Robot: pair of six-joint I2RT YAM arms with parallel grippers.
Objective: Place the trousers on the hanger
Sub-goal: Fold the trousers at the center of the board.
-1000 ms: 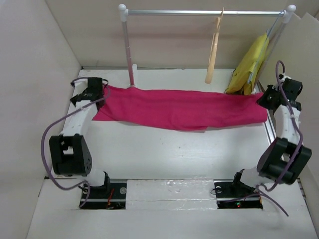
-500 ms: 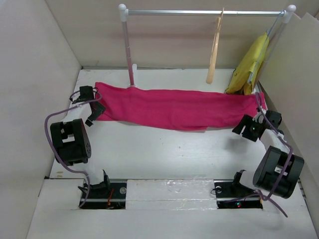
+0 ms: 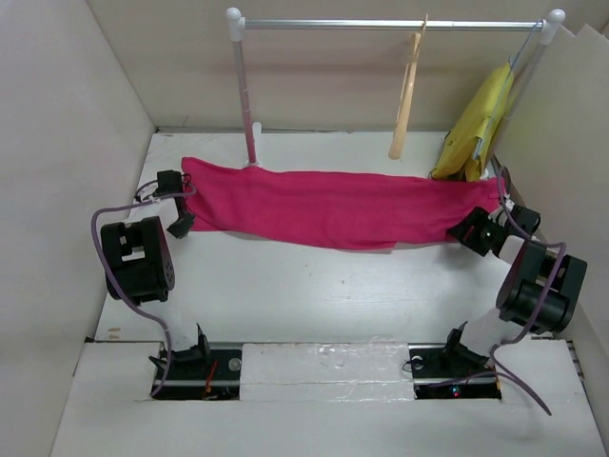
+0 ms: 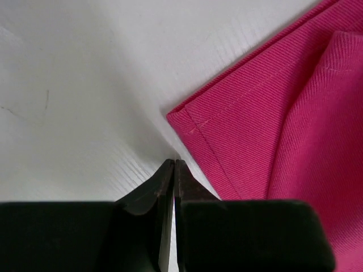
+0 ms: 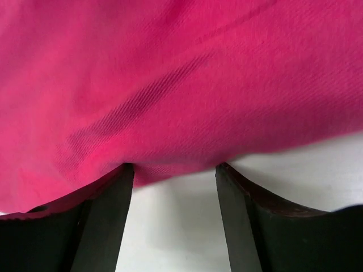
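Observation:
The magenta trousers (image 3: 333,205) lie flat and stretched left to right across the far half of the table. The tan wooden hanger (image 3: 407,95) hangs from the rail above them, right of centre. My left gripper (image 3: 183,227) sits at the trousers' near left corner. Its jaws are shut with nothing between them (image 4: 173,164), just off the stitched hem corner (image 4: 249,130). My right gripper (image 3: 463,235) is at the near right end, open. The cloth edge (image 5: 170,85) lies just ahead of its fingertips (image 5: 174,170), touching the left one and not pinched.
A metal rail (image 3: 381,24) on two posts spans the back; its left post (image 3: 245,105) stands right behind the trousers. A mustard-yellow garment (image 3: 481,124) hangs at the rail's right end. Pale walls (image 3: 57,143) close in both sides.
The right gripper let go of the trousers' end and both grippers drew back toward the near side. The left jaws then shut empty; the right gripper edged back up to the cloth.

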